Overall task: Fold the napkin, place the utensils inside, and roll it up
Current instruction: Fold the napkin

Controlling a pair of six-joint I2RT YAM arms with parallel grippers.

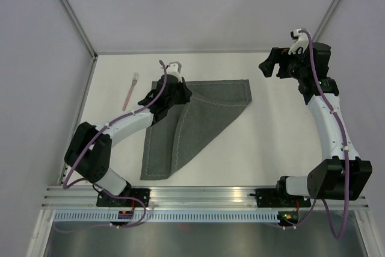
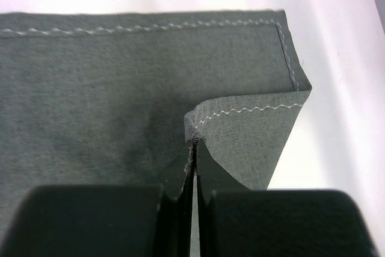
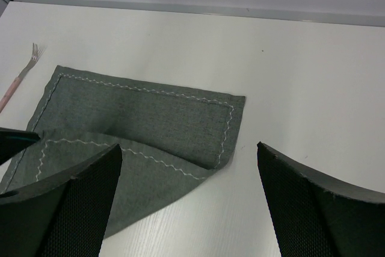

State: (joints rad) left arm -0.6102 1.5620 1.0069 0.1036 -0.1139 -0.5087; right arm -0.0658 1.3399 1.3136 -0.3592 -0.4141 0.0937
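Note:
The dark grey napkin [image 1: 210, 115] lies mid-table, its near right corner lifted and folded over toward the back left. My left gripper [image 1: 175, 92] is shut on a raised corner of it. In the left wrist view that stitched corner [image 2: 240, 130] stands pinched between the closed jaws of the left gripper [image 2: 194, 148], above the flat layer of the napkin [image 2: 120, 76]. A fork [image 1: 130, 90] with a pale pink handle lies left of the napkin. My right gripper [image 1: 274, 67] hovers open and empty at the back right. The right wrist view shows the napkin [image 3: 150, 124], the fork [image 3: 23, 75] and the right gripper [image 3: 189, 157].
The white table is bounded by a metal-framed back wall [image 1: 180, 51] and side panels. The arm bases sit on a rail [image 1: 198, 200] at the near edge. Bare tabletop [image 3: 289, 76] lies between the napkin and the right arm.

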